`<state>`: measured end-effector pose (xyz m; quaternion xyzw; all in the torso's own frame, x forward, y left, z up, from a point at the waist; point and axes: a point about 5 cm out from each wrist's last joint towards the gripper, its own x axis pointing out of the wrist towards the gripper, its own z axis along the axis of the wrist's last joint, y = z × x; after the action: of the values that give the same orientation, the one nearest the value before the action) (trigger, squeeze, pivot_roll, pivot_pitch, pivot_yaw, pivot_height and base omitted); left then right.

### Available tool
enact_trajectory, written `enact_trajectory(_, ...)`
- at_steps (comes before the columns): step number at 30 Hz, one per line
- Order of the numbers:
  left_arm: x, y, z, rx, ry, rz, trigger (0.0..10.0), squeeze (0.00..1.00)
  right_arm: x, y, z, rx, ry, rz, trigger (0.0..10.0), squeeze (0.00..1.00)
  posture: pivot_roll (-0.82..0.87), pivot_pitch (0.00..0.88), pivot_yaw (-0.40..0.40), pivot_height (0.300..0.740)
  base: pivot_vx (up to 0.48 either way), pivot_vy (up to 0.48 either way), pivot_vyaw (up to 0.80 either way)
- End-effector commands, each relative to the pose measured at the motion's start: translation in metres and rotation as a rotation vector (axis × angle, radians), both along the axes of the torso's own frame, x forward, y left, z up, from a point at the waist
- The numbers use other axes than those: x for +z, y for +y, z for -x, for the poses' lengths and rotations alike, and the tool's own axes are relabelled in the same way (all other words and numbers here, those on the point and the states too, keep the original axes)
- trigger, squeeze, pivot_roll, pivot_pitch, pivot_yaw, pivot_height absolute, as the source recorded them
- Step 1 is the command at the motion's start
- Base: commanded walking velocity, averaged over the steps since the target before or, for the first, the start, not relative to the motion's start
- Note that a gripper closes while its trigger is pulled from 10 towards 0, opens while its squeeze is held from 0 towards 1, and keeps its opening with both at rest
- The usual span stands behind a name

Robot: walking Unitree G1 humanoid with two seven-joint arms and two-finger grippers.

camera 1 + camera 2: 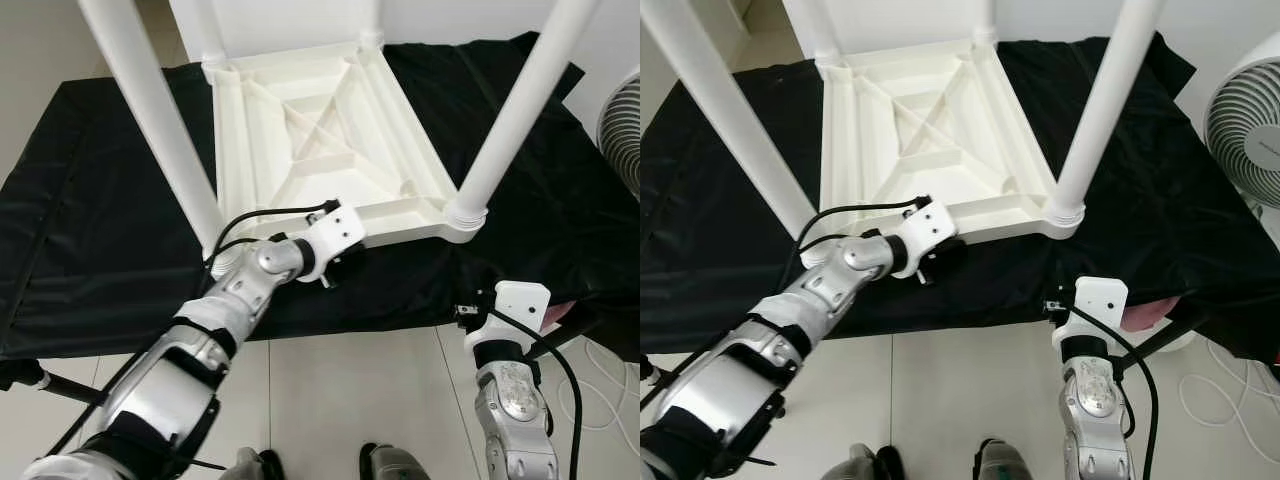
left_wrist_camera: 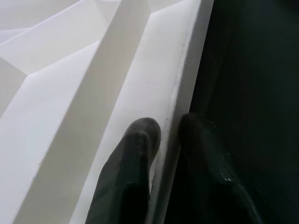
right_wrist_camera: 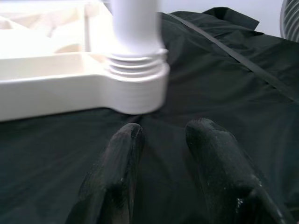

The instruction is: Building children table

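Left gripper point(image 2: 166, 135) closed on the near rim of the upturned white plastic table top point(image 1: 320, 130), one black finger point(image 2: 135, 154) lying on the inner face of the rim wall, the other outside it against the black cloth point(image 1: 100, 200); only the thin rim wall between the two, so nearly shut around that edge. Seen from the head camera, the left gripper point(image 1: 335, 262) sits at the near edge of the table top, a little toward the near-left corner, with a black cable looping over the wrist.

Right gripper point(image 3: 163, 140) holding nothing, fingers point(image 3: 117, 172) parted by a modest gap, tips hovering over the black cloth just short of the near-right corner of the table top. Directly ahead of those tips, the ribbed socket point(image 3: 138, 65) with a white table leg point(image 1: 520, 110) standing upright in it. From the head, the right gripper's white wrist mount point(image 1: 515, 305) at the near edge of the cloth, apart from the table top.

Table top lying upside down on the cloth-covered surface, ribbed underside with crossing braces facing up. Another white leg point(image 1: 150, 110) rising from the near-left corner, beside the left gripper; two more legs at the far corners, cut off by the frame's top.

White fan point(image 1: 1245, 125) standing off to the right of the cloth, pale tiled floor point(image 1: 340, 400) below the near edge.
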<state>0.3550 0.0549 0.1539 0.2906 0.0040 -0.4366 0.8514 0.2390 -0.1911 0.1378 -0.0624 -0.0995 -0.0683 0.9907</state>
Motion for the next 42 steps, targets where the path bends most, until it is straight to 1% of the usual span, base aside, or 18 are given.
enact_trajectory(1, -0.019, 0.037, 0.0, 0.132, 0.061, -0.049, 0.0, 0.0, -0.005, 0.0, 0.001, 0.002, 0.026, 0.002, 10.0, 0.0, -0.17, 0.169, 0.09, 0.74, 0.0, 0.0, 0.0)
enact_trajectory(9, -0.023, 0.07, 0.028, 0.066, 0.079, -0.089, 0.0, 0.0, -0.005, 0.001, -0.002, 0.025, 0.03, 0.013, 10.0, 0.0, -0.16, 0.176, 0.084, 0.74, 0.0, 0.0, 0.0)
enact_trajectory(18, -0.025, 0.082, 0.034, 0.065, 0.093, -0.098, 0.0, 0.0, -0.006, 0.002, -0.004, 0.04, 0.033, 0.016, 10.0, 0.0, -0.14, 0.179, 0.071, 0.74, 0.0, 0.0, 0.0)
enact_trajectory(19, -0.024, 0.085, 0.036, 0.044, 0.094, -0.104, 4.1, 0.0, -0.005, 0.004, -0.007, 0.055, 0.031, 0.024, 10.0, 0.0, -0.14, 0.178, 0.07, 0.74, 0.0, 0.0, 0.0)
enact_trajectory(20, -0.024, 0.085, 0.036, 0.044, 0.094, -0.104, 4.1, 0.0, -0.005, 0.004, -0.007, 0.055, 0.031, 0.024, 10.0, 0.0, -0.14, 0.178, 0.07, 0.74, 0.0, 0.0, 0.0)
enact_trajectory(21, -0.021, 0.085, 0.039, -0.004, 0.089, -0.114, 10.0, 0.0, -0.004, 0.006, -0.01, 0.076, 0.028, 0.025, 10.0, 0.0, -0.14, 0.177, 0.069, 0.74, 0.0, 0.0, 0.0)
enact_trajectory(23, -0.019, 0.083, 0.042, -0.032, 0.079, -0.126, 10.0, 0.0, -0.004, 0.007, -0.01, 0.087, 0.026, 0.016, 10.0, 0.0, -0.14, 0.177, 0.069, 0.74, 0.0, 0.0, 0.0)
enact_trajectory(24, -0.014, 0.082, 0.042, -0.032, 0.077, -0.1, 10.0, 0.0, -0.003, 0.007, -0.01, 0.092, 0.024, 0.009, 10.0, 1.0, -0.15, 0.176, 0.07, 0.74, 0.0, 0.0, 0.0)
enact_trajectory(25, -0.01, 0.081, 0.041, -0.026, 0.076, -0.077, 10.0, 0.15, -0.003, 0.007, -0.01, 0.094, 0.023, 0.005, 10.0, 1.0, -0.15, 0.176, 0.07, 0.74, 0.0, 0.0, 0.0)
enact_trajectory(26, -0.008, 0.08, 0.04, -0.021, 0.076, -0.06, 10.0, 0.15, -0.003, 0.006, -0.01, 0.095, 0.022, 0.003, 10.0, 1.0, -0.15, 0.176, 0.07, 0.74, 0.0, 0.0, 0.0)
enact_trajectory(27, -0.005, 0.079, 0.04, -0.027, 0.087, -0.03, 10.0, 1.0, -0.003, 0.006, -0.01, 0.093, 0.023, 0.005, 10.0, 1.0, -0.15, 0.176, 0.07, 0.74, 0.0, 0.0, 0.0)
enact_trajectory(29, -0.003, 0.079, 0.041, -0.032, 0.096, -0.013, 10.0, 1.0, -0.003, 0.006, -0.01, 0.092, 0.023, 0.007, 10.0, 1.0, -0.15, 0.176, 0.07, 0.74, 0.0, 0.0, 0.0)
enact_trajectory(32, 0.0, 0.079, 0.042, -0.049, 0.069, -0.054, 10.0, 1.0, -0.004, 0.006, -0.01, 0.088, 0.023, 0.011, 10.0, 1.0, -0.15, 0.176, 0.07, 0.74, 0.0, 0.0, 0.0)
enact_trajectory(33, 0.002, 0.079, 0.042, -0.06, 0.043, -0.097, 10.0, 0.76, -0.003, 0.006, -0.01, 0.089, 0.023, 0.016, 10.0, 1.0, -0.15, 0.176, 0.07, 0.74, 0.0, 0.0, 0.0)
enact_trajectory(35, 0.002, 0.08, 0.043, -0.066, 0.042, -0.102, 10.0, 0.76, -0.003, 0.006, -0.01, 0.091, 0.023, 0.018, 10.0, 1.0, -0.15, 0.176, 0.07, 0.74, 0.0, 0.0, 0.0)
enact_trajectory(36, 0.005, 0.081, 0.045, -0.082, 0.04, -0.105, 10.0, 0.0, -0.003, 0.007, -0.011, 0.102, 0.02, 0.025, 10.0, 0.0, -0.15, 0.176, 0.07, 0.74, 0.0, 0.0, 0.0)
enact_trajectory(41, 0.015, 0.088, 0.049, -0.094, 0.067, -0.083, 10.0, 0.0, 0.0, 0.011, -0.012, 0.16, 0.007, 0.043, 10.0, 0.0, -0.15, 0.169, 0.066, 0.74, 0.0, 0.0, 0.0)
enact_trajectory(42, 0.022, 0.091, 0.048, -0.06, 0.064, -0.03, 10.0, 0.0, 0.003, 0.014, -0.012, 0.232, 0.008, 0.044, 10.0, 0.0, -0.14, 0.164, 0.068, 0.74, 0.0, 0.0, 0.0)
